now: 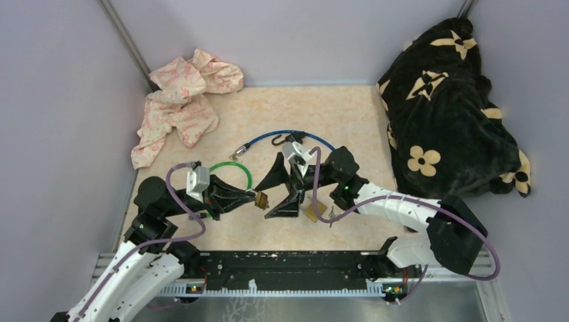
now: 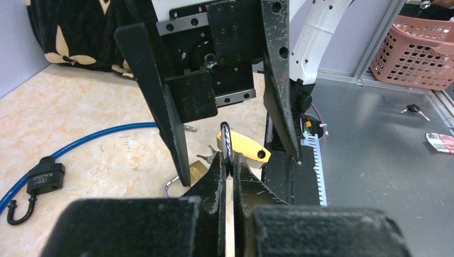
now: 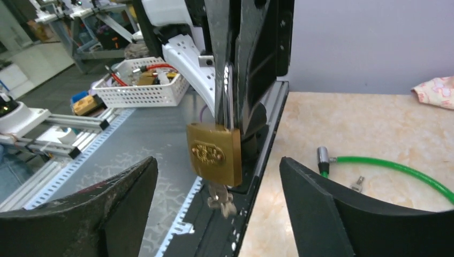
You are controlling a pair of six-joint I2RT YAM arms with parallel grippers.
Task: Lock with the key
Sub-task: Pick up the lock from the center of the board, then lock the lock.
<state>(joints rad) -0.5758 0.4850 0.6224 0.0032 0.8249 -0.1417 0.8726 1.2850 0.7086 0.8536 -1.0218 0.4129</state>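
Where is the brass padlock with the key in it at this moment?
In the right wrist view the brass padlock hangs centre frame by its shackle from the shut left gripper, between the fingers of the open right gripper.

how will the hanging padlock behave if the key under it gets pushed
The padlock hangs only by its shackle from the shut left gripper, so pushing the key would likely swing or twist it. Its brass body looks solid, probably heavy for its size.
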